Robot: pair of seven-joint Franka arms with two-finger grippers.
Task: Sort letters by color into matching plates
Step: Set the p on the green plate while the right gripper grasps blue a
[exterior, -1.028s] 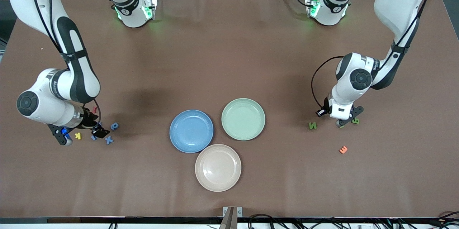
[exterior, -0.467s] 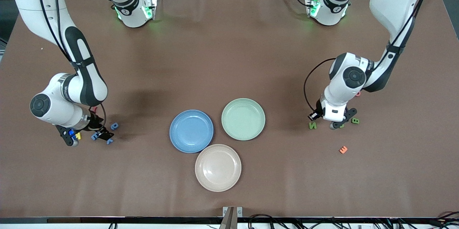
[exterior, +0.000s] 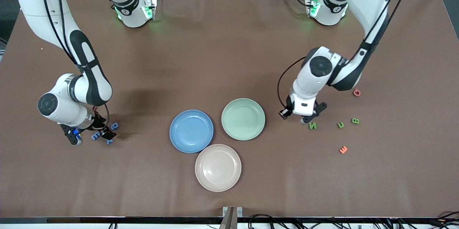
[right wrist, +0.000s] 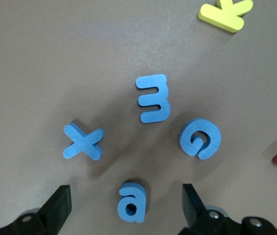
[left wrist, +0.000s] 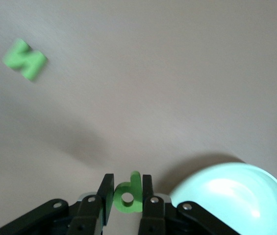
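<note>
1. Since a second ago my left arm has lifted off the green cluster and swung toward the plates; my right arm has shifted slightly over the blue cluster.
2. The right gripper [right wrist: 126,205] hangs, fingers wide apart, over four blue letters [right wrist: 153,98] at the right arm's end of the table; nothing is held yet.
3. The blue plate [exterior: 191,131] and green plate [exterior: 243,119] sit mid-table, both empty.
4. The left gripper [left wrist: 127,198] is clamped on a green letter [left wrist: 127,198], just beside the green plate's rim.
5. Next, I judge: carry it over the plate, then release.
</note>
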